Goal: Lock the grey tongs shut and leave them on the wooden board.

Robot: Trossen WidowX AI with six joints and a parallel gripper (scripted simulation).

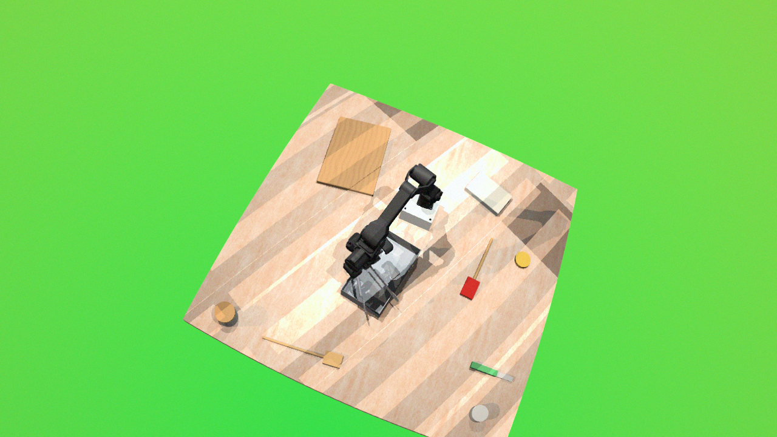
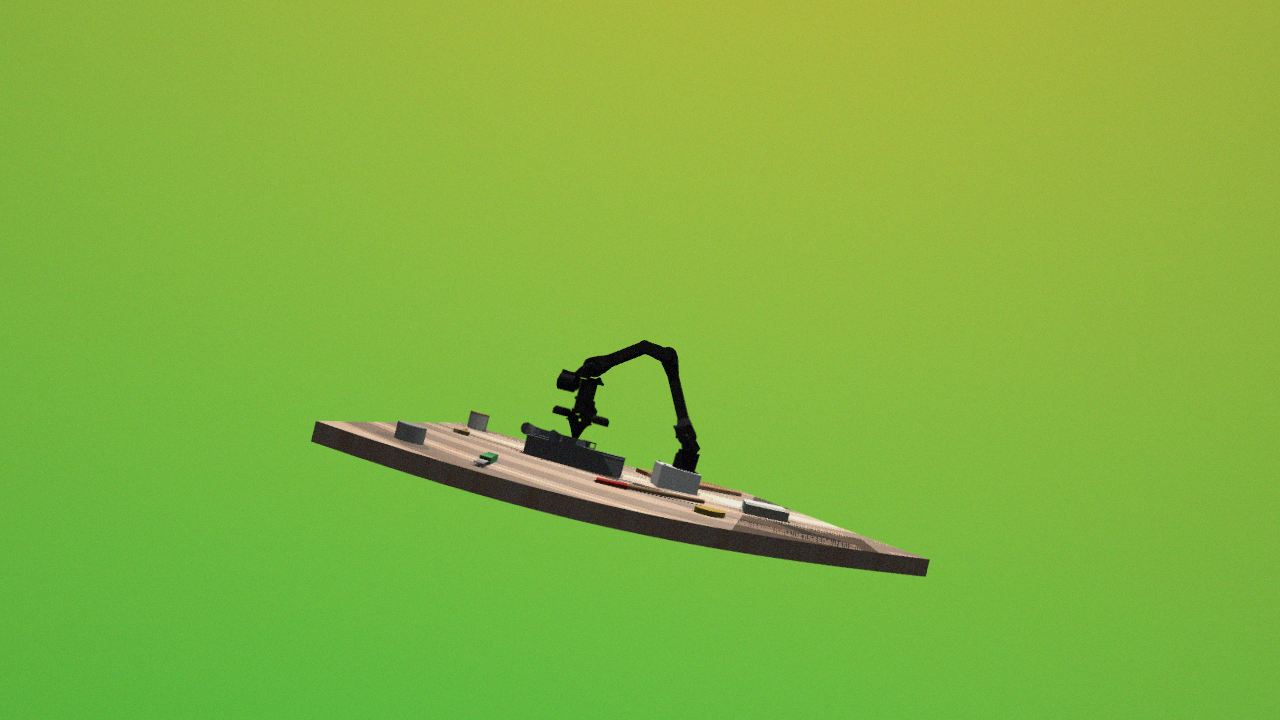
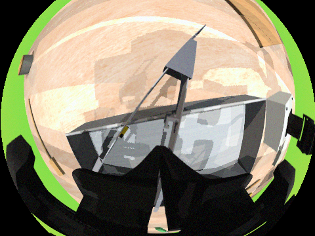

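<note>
The grey tongs lie across the dark roasting tin. In the wrist view their two arms spread apart in a V from the grey end piece, which is beyond the tin's far rim. A small yellow part shows by the left arm. My gripper points down over the tin, shut and empty, with its tips close to the tongs' right arm. Whether they touch is unclear. My fingers hide part of the tongs. The wooden board bears nothing.
A white block, a red spatula and a yellow disc are right of the tin in the top view. A wooden spatula, a brown-topped cylinder, a green-handled tool and a white round piece lie farther out.
</note>
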